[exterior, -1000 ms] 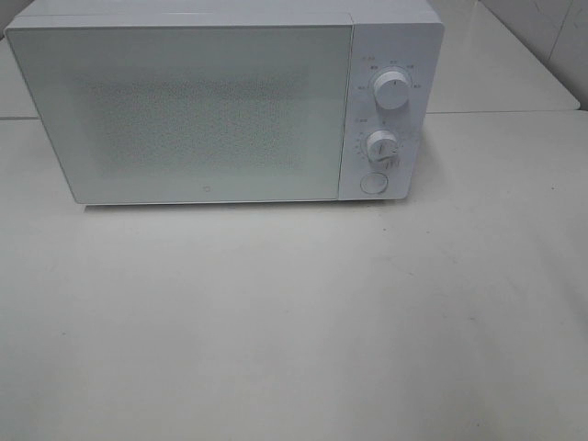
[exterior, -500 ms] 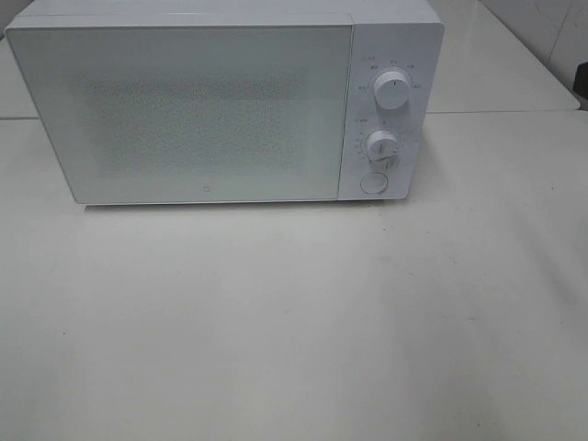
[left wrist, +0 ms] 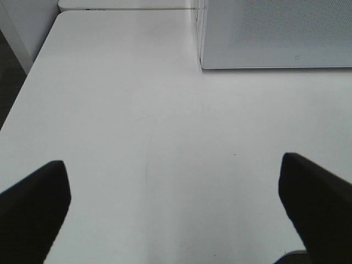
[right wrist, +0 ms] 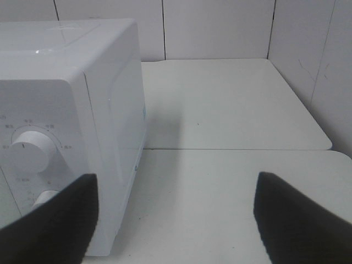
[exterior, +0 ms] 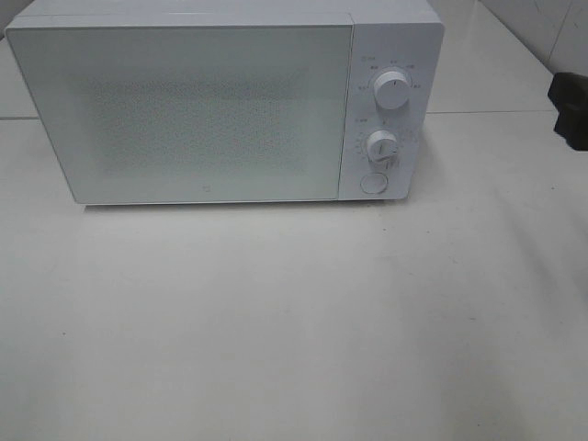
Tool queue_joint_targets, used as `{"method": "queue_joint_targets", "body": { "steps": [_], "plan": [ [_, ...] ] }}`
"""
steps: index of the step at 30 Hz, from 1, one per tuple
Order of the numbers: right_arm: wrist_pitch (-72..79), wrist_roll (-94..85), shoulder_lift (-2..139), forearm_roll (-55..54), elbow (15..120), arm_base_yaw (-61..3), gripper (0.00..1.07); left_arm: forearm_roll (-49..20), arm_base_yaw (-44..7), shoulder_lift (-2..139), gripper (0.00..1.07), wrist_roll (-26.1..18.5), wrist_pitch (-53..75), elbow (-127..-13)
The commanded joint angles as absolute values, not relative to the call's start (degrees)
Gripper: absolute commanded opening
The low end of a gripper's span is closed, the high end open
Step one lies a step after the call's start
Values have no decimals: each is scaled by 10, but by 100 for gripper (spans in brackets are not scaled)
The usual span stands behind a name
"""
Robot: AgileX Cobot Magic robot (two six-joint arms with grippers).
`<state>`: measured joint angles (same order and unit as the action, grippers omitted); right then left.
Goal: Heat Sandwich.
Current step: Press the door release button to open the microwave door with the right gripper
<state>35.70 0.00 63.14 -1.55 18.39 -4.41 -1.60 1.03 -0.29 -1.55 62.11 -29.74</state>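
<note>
At the table's 12 o'clock stands the microwave, door shut; the sandwich shows in no view, perhaps inside. The right hand, open and empty, hovers at the microwave's 3 o'clock, beside its dials, likely nearer the door button than the left hand, also open, empty.

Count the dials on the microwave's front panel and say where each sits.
2. The upper dial sits high on the right-hand panel of the microwave; the lower dial is below it, above a round button.
</note>
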Motion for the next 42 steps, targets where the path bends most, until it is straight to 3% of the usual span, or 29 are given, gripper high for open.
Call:
{"method": "queue_joint_targets", "body": {
  "steps": [1,10,22,36,42],
  "plan": [
    [411,-10,647,-19,171,-42,76,-18,11,-12,98,-14,612,-296],
    [489,-14,684,-85,133,-50,76,-18,11,-12,98,-14,612,-296],
    [548,-160,737,-229,128,-225,76,-18,11,-12,98,-15,612,-296],
    [686,-162,894,-431,136,-421,76,-18,11,-12,98,-15,612,-296],
    [690,-163,938,-470,163,-465,76,-18,11,-12,98,-15,612,-296]
  ]
}}
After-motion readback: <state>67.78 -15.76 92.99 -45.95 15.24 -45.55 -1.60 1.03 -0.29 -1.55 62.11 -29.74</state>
